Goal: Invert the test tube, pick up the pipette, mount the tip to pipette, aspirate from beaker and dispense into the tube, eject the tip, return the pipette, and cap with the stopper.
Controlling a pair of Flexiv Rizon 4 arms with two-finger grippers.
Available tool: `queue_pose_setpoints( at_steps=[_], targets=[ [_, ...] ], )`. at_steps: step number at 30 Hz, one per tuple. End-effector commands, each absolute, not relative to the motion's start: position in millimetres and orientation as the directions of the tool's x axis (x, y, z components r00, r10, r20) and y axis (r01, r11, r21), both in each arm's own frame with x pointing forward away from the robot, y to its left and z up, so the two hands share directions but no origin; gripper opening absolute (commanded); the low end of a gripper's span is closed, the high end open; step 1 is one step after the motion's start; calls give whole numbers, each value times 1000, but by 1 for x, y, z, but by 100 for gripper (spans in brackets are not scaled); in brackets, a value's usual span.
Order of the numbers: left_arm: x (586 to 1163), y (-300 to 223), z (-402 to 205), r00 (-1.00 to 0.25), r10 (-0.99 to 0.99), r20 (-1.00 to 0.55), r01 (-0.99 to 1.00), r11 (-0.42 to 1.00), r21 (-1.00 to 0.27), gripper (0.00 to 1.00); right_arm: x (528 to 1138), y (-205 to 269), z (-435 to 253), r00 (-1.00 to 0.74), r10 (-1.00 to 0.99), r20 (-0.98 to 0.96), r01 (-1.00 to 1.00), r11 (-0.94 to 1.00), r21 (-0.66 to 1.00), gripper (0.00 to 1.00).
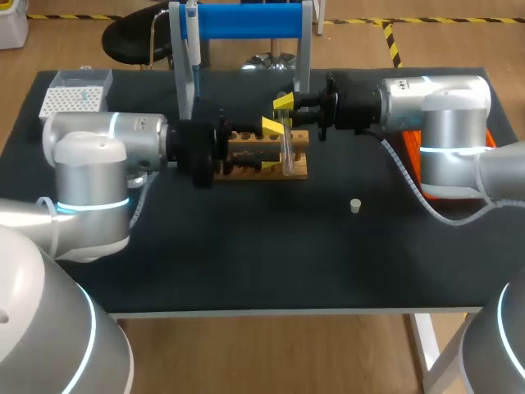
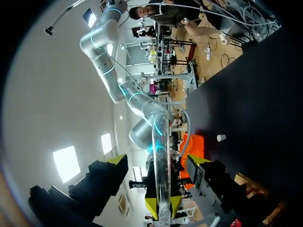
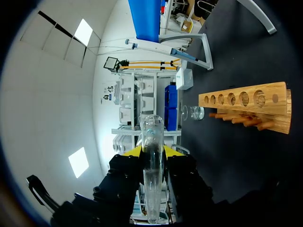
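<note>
From the head view, my right gripper (image 1: pixel 284 103) and left gripper (image 1: pixel 271 127) meet at the wooden rack (image 1: pixel 246 168), with the test tube (image 1: pixel 287 149) about level between them. A careless swing could knock the glass against the rack.

In the left wrist view, my left gripper (image 2: pixel 157 160) gapes wide, its fingers astride the tube (image 2: pixel 161 156) without touching it. An off-centre squeeze could lever the tube.

In the right wrist view, my right gripper (image 3: pixel 154 151) is clamped on the tube (image 3: pixel 153 179). I judge the smooth glass may slip during inversion and fall to the bench (image 3: pixel 246 56).
</note>
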State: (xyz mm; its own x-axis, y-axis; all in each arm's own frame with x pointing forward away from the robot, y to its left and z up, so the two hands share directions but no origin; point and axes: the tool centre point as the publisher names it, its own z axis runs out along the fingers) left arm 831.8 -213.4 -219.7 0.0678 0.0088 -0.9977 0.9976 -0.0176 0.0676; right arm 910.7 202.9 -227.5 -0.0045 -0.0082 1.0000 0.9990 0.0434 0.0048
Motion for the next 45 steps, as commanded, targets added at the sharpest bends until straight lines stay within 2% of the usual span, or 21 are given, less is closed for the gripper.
queue_pose_setpoints(
  at_steps=[1, 2, 4, 9, 15, 20, 45],
  targets=[
    [835, -219, -222, 64, 5, -998, 998, -29, 64, 53, 910, 203, -226, -4, -4, 1000, 999, 44, 5, 0],
    [835, -220, -222, 63, 7, -998, 998, -30, 63, 55, 910, 203, -226, -4, -4, 1000, 999, 44, 5, 0],
    [835, -222, -222, 62, 7, -998, 997, -34, 62, 50, 910, 203, -226, -4, -4, 1000, 999, 44, 5, 0],
    [835, -227, -223, 55, 10, -998, 998, -45, 54, 52, 910, 203, -226, -4, -4, 1000, 999, 44, 5, 0],
    [833, -231, -223, 52, 15, -999, 997, -62, 51, 46, 910, 203, -226, -4, -4, 1000, 999, 44, 5, 0],
    [831, -234, -222, 51, 17, -999, 996, -71, 50, 48, 910, 203, -226, -4, -4, 1000, 999, 44, 5, 0],
    [827, -236, -224, 42, 4, -999, 996, -77, 42, 43, 910, 203, -226, -4, -4, 1000, 999, 44, 5, 0]
  ],
)
